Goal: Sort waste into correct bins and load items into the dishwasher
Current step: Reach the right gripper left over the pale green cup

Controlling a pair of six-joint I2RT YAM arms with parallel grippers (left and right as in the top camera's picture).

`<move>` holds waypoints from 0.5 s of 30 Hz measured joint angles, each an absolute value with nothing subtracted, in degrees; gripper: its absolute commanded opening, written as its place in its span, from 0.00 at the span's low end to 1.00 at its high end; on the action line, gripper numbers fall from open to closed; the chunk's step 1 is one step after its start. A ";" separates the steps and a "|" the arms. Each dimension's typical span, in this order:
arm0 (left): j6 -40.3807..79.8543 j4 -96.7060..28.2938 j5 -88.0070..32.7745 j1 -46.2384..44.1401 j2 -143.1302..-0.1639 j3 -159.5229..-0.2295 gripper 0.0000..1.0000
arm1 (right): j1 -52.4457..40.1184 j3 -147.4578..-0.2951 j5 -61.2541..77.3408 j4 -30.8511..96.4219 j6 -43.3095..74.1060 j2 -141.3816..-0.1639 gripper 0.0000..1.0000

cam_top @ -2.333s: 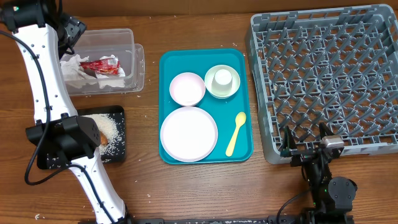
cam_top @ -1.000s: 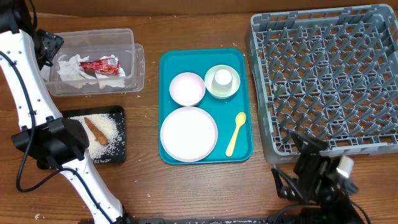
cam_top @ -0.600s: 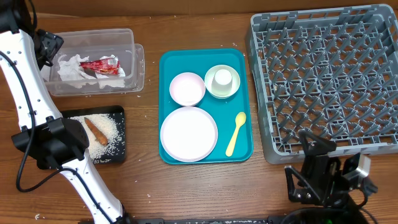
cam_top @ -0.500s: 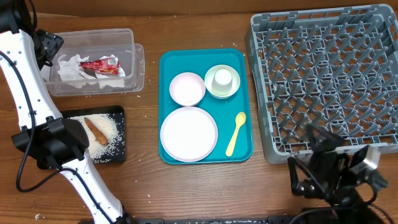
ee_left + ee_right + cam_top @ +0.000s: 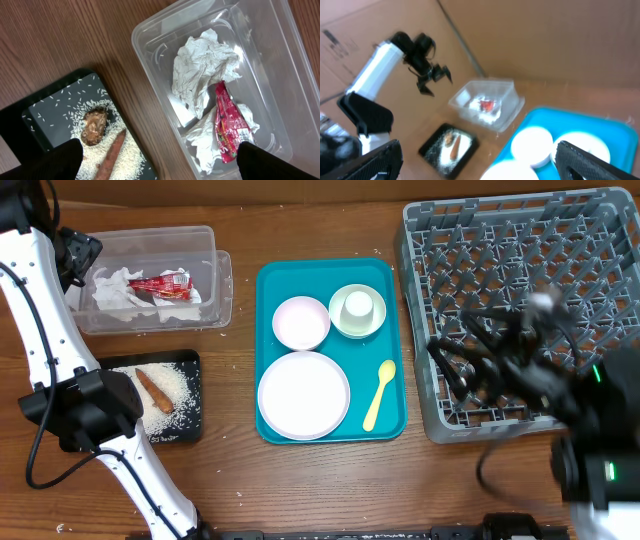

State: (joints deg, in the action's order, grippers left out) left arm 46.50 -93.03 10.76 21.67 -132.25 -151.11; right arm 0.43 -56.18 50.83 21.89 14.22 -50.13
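My left gripper [image 5: 160,162] hangs open and empty above the wood between the bins. The clear tub [image 5: 150,65] holds crumpled napkins [image 5: 202,65] and a red wrapper [image 5: 227,125]. The black tray [image 5: 45,110] holds rice, a brown lump [image 5: 94,127] and a sausage stick [image 5: 112,155]. On the teal tray [image 5: 268,280] sit a plate [image 5: 304,395], a pink bowl [image 5: 301,322], a cup [image 5: 358,306] inside a second bowl, and a yellow spoon [image 5: 379,393]. My right gripper [image 5: 460,360], blurred, is open and empty over the dish rack's [image 5: 540,270] front-left corner.
The left arm's white links run down the table's left side, past the black tray [image 5: 195,395]. The clear tub [image 5: 222,280] stands at the back left. A cardboard wall closes the far side in the right wrist view. Loose rice grains lie on the wood around the black tray.
The right arm has swung up from the table's front edge to above the rack's front-left corner. The left gripper earlier drew back from over the tub and has since held still.
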 measured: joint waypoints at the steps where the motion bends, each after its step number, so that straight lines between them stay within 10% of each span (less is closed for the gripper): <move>1: 46.50 -93.03 10.74 21.67 -132.25 -151.11 1.00 | -0.82 -58.39 50.70 25.34 11.86 -54.15 1.00; 15: 46.50 -93.01 10.74 21.67 -132.25 -151.11 1.00 | -24.82 -87.70 10.11 47.90 1.30 -94.70 1.00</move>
